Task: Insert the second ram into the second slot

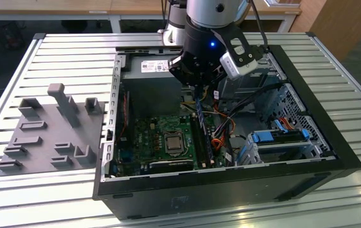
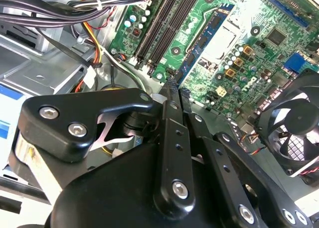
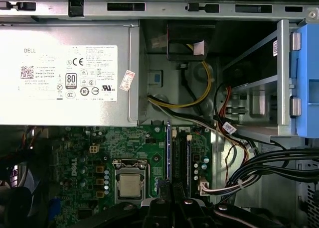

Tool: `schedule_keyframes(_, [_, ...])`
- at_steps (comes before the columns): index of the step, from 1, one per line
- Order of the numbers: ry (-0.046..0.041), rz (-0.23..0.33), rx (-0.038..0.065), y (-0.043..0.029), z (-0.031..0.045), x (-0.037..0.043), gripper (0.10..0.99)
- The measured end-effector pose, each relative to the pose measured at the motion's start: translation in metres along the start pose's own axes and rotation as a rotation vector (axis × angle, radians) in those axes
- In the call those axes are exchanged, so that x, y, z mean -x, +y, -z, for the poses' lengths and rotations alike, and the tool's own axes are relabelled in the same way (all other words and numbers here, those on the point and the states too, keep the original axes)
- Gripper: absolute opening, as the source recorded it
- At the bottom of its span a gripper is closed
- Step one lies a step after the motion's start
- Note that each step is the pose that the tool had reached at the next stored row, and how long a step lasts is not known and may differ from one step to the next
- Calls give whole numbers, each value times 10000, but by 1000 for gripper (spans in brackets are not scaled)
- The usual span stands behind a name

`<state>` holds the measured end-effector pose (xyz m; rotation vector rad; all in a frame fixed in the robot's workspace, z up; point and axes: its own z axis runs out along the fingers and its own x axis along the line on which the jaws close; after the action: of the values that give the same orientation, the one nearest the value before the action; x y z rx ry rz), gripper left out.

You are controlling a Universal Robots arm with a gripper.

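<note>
well, the pincer (image 2: pixel 172 91) is clamped on the second ram (image 2: pixel 203 41), whose thin blue length juts out past its fingertips, above the motherboard (image 3: pixel 132 141). the black slots (image 2: pixel 160 28) lie just beside the stick, further down. best, i'd judge, to line the stick's edge along its slot and press evenly, without tilt.
</note>
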<state>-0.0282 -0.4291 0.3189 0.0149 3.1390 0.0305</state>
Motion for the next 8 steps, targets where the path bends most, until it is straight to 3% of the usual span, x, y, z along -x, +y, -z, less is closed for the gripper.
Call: schedule_keyframes(8, [0,-1,0,-1,-15,0,133])
